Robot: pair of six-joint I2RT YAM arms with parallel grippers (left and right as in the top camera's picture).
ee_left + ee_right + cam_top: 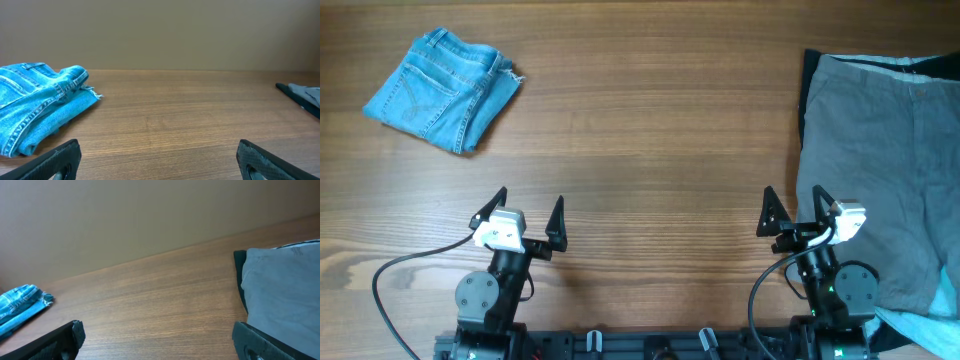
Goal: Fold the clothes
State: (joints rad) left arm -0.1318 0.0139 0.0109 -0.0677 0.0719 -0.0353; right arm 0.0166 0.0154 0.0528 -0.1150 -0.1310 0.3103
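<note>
Now, grey shorts (880, 170) flat far right, left tool (530, 203) splayed, right tool (792, 203) splayed.

We find the denim shorts (440, 88) lying on the worktop (650, 150) in its far left corner. Along the right edge lie the shorts (880, 150), reaching from the far edge almost to the near one. They rest on a garment (804, 100), whose border shows along their left side. A cloth (930, 325) shows past their near end, in the near right corner. We see the left gripper (529, 200) by the near edge, left of the middle, well apart from the denim shorts. The right gripper (792, 195) stands by the near edge too, over the shorts' left border.
</note>
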